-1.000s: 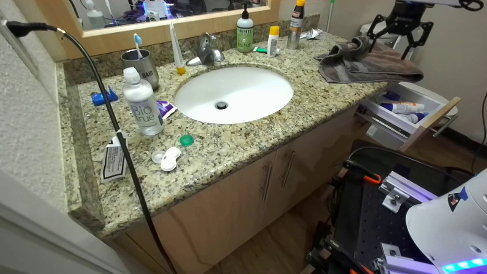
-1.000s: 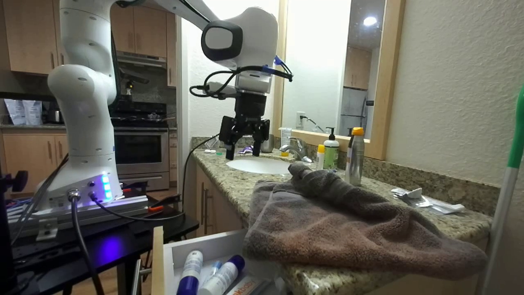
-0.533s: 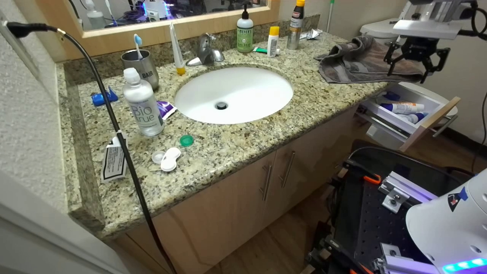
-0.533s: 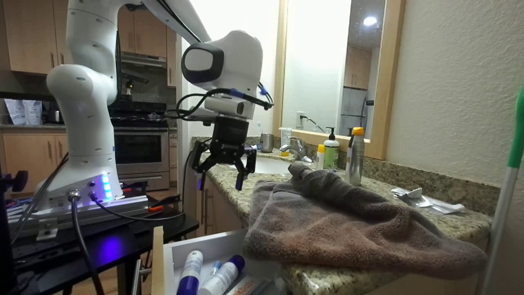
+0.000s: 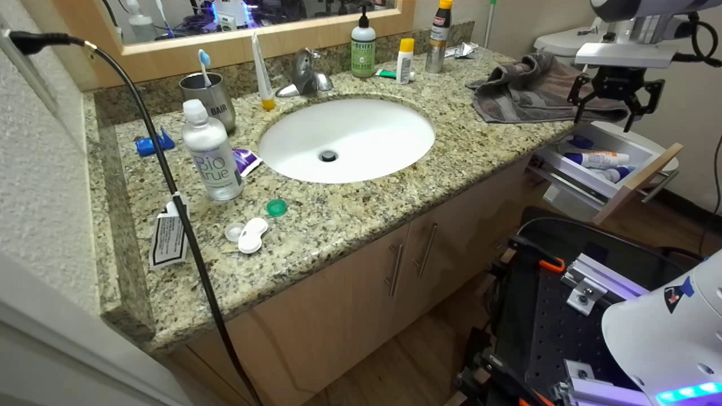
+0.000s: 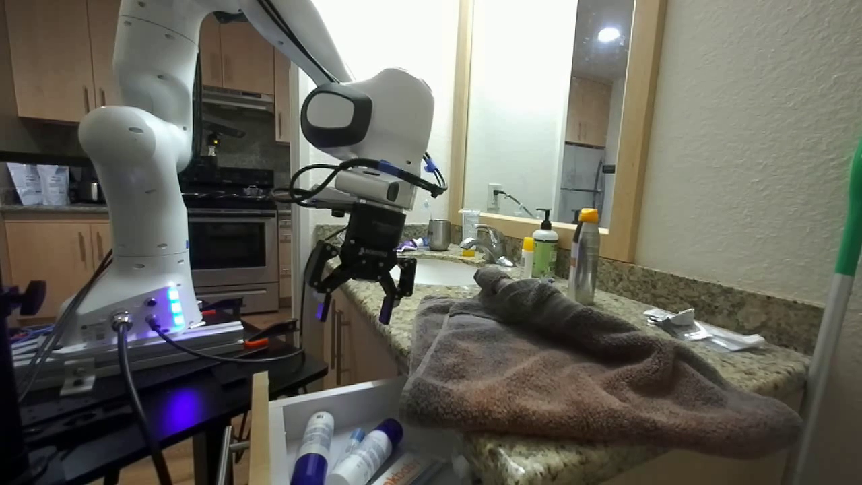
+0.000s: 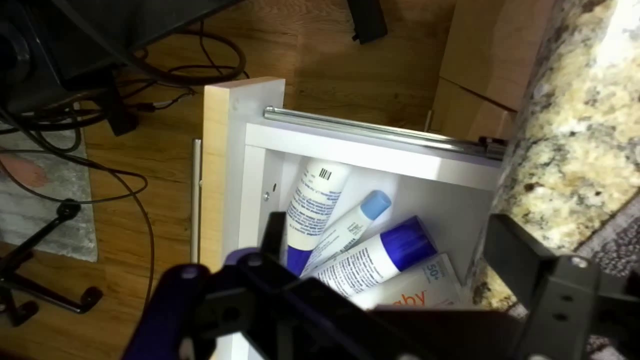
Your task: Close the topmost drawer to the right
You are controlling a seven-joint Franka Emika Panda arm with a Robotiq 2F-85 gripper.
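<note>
The top drawer stands pulled out from under the counter's far end, with a light wood front (image 5: pixel 637 183) and a metal bar handle (image 5: pixel 661 186). Its front also shows in an exterior view (image 6: pixel 259 431) and in the wrist view (image 7: pixel 215 175), with the handle (image 7: pixel 196 200) on the outer side. My gripper (image 6: pixel 353 318) is open and empty, pointing down above the drawer, apart from it. In the wrist view, the gripper (image 7: pixel 387 225) spans the drawer's inside, one finger towards the front panel and one over the counter edge.
Several tubes and bottles (image 7: pixel 350 265) lie in the drawer. A grey-brown towel (image 6: pixel 572 377) hangs over the counter corner beside the drawer. The granite counter (image 5: pixel 361 203) holds bottles and a sink. The black robot stand (image 6: pixel 188 411) is close to the drawer front. Cables (image 7: pixel 130 185) lie on the floor.
My gripper has moved from over the counter and sink side to above the drawer, lower and turned. In the last half second it has sunk slightly. The drawer has not moved.
</note>
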